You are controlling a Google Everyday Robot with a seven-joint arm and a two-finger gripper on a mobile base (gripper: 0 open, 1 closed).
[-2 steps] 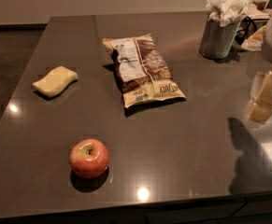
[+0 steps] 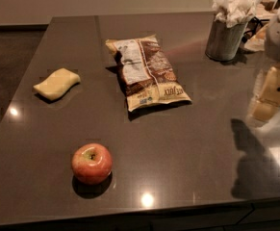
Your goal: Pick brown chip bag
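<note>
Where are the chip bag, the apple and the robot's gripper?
brown chip bag (image 2: 146, 73), camera view, its dark middle.
apple (image 2: 92, 163), camera view, its red front.
gripper (image 2: 270, 100), camera view, its tan end, at the right edge.

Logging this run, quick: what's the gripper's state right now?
Gripper: open or closed cannot be told; it is at the right edge of the view, well apart from the brown chip bag.
</note>
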